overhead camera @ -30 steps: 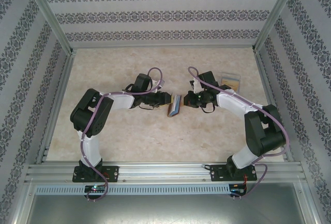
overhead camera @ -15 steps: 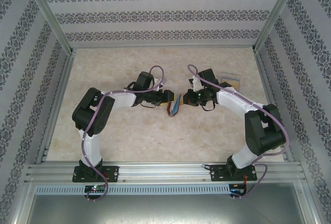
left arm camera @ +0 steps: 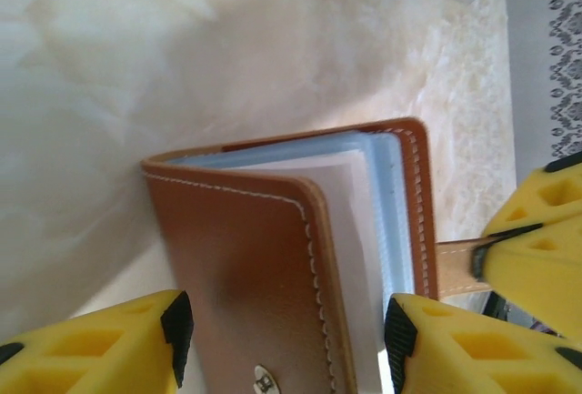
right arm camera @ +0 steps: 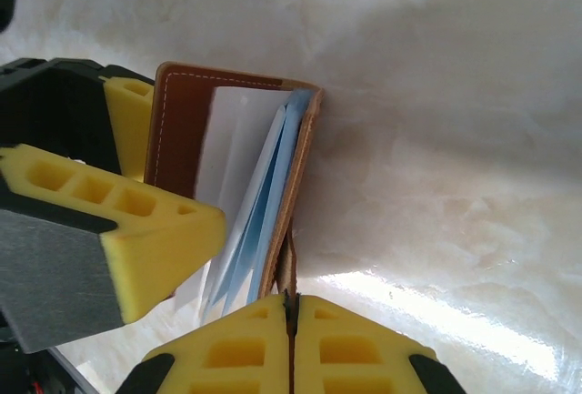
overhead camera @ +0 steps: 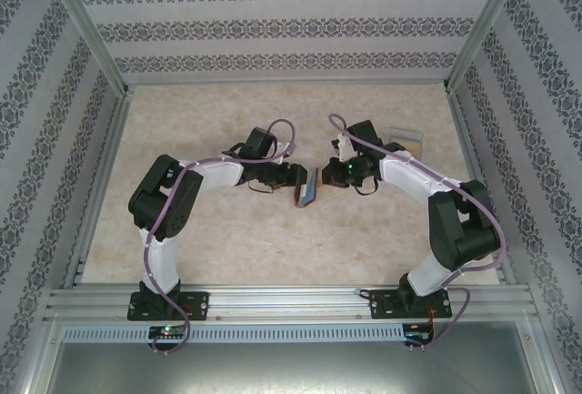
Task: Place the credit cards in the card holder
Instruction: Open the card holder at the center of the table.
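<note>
- The card holder (left arm camera: 273, 257) sits in the middle of the surface (overhead camera: 227, 248), between the two arms. It is a bit open, like a book.
- The right gripper (right arm camera: 289, 308) reaches in from 3 o'clock. Its jaws are pinched tight on the snap tab (right arm camera: 285, 267).
- The left gripper (left arm camera: 286, 338) reaches in from 9 o'clock. Its jaws are apart, one on each side of the front cover and pages.
- The holder looks light and soft. The leather bends and the pages flop, so the tab and cover seem the best places to hold.
- The credit cards (overhead camera: 406, 144) lie near 2 o'clock. They look thin, stiff and slippery, so pinching their edges seems best.
</note>
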You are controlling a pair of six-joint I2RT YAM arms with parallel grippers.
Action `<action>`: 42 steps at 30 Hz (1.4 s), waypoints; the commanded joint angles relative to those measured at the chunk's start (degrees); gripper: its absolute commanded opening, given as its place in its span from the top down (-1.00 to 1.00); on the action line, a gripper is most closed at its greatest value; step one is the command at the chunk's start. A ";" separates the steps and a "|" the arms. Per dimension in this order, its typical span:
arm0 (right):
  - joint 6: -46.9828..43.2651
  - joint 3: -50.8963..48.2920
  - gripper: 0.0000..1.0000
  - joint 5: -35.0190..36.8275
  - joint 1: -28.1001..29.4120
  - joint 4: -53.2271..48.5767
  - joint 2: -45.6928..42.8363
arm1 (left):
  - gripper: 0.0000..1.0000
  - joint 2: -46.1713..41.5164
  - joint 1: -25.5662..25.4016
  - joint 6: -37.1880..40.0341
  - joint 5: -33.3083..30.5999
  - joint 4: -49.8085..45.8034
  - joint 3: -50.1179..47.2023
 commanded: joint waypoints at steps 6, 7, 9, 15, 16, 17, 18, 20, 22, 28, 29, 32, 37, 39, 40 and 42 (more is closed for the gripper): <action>-1.65 2.31 1.00 -1.89 -0.38 -1.77 0.24 | -0.22 -1.87 -0.91 2.37 -1.31 -1.88 0.37; -1.82 2.33 1.00 -1.84 -0.39 -1.96 0.22 | -0.22 -2.08 -0.94 2.33 -1.21 -1.77 0.36; -2.10 2.52 1.00 -1.77 -0.37 -2.24 0.47 | -0.23 -2.16 -0.95 2.28 -0.98 -1.82 0.47; -2.08 2.48 1.00 -1.90 -0.41 -2.12 0.82 | -0.53 -3.93 -0.65 0.74 -2.22 -0.30 -1.26; -2.11 2.42 1.00 -1.88 -0.41 -2.15 0.83 | -0.54 -4.28 -0.55 0.34 -2.25 0.39 -1.77; -2.13 2.44 1.00 -1.90 -0.37 -2.16 0.86 | -0.55 -4.60 -0.52 0.02 -2.34 0.95 -2.14; -2.13 2.48 1.00 -1.92 -0.38 -2.12 0.96 | -0.56 -4.93 -0.47 0.00 -2.36 1.28 -2.26; -2.13 2.43 1.00 -2.01 -0.39 -2.17 1.04 | -0.52 -4.87 -0.46 0.00 -2.02 1.30 -2.24; -2.05 2.42 1.00 -2.17 -0.41 -2.17 1.01 | -0.47 -4.41 -0.49 0.13 -1.47 1.51 -2.14; -2.04 2.65 1.00 -2.25 -0.36 -2.17 1.41 | -0.33 -2.09 -0.46 -0.07 -0.60 1.34 -1.86; -2.04 2.64 1.00 -2.26 -0.40 -2.17 1.43 | -0.29 -1.91 -0.52 -0.24 -0.61 1.54 -2.02; -1.96 2.66 1.00 -2.43 -0.39 -2.08 1.61 | -0.18 -1.96 -0.52 -0.20 -0.75 1.93 -2.38; -1.97 2.64 1.00 -2.50 -0.35 -2.08 1.40 | -0.28 -1.45 -0.52 0.26 -0.96 0.61 -1.68; -1.98 2.67 1.00 -2.44 -0.39 -2.03 1.33 | -0.37 -1.49 -0.49 0.06 -0.89 0.74 -1.72; -2.04 2.61 1.00 -2.30 -0.41 -2.08 1.38 | -0.40 -1.68 -0.52 0.01 -0.85 0.91 -1.77; -2.06 2.46 1.00 -2.21 -0.44 -2.03 1.49 | -0.47 -1.70 -0.45 -0.43 -0.54 1.10 -1.56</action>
